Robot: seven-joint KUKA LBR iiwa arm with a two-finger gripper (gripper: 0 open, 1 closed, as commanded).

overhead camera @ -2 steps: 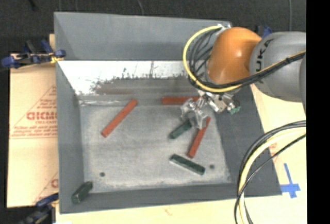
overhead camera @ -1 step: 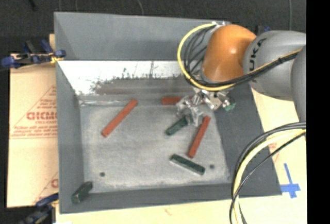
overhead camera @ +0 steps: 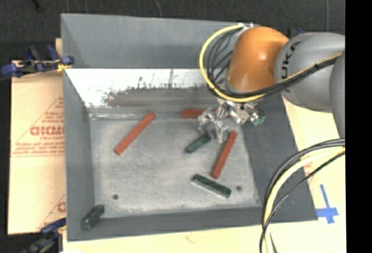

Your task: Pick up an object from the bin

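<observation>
Bin point(overhead camera: 145, 42): stick point(overhead camera: 134, 133) left, cluster point(overhead camera: 224, 156) right, block point(overhead camera: 92, 216) near-left corner.

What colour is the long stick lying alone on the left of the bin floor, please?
The stick is red, as the camera view shows best.

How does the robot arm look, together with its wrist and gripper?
The arm is grey and rounded, with dark KUKA lettering. An orange dome-shaped cover sits at the wrist. Yellow and black cables loop around it. The gripper is small, of silvery metal.
</observation>
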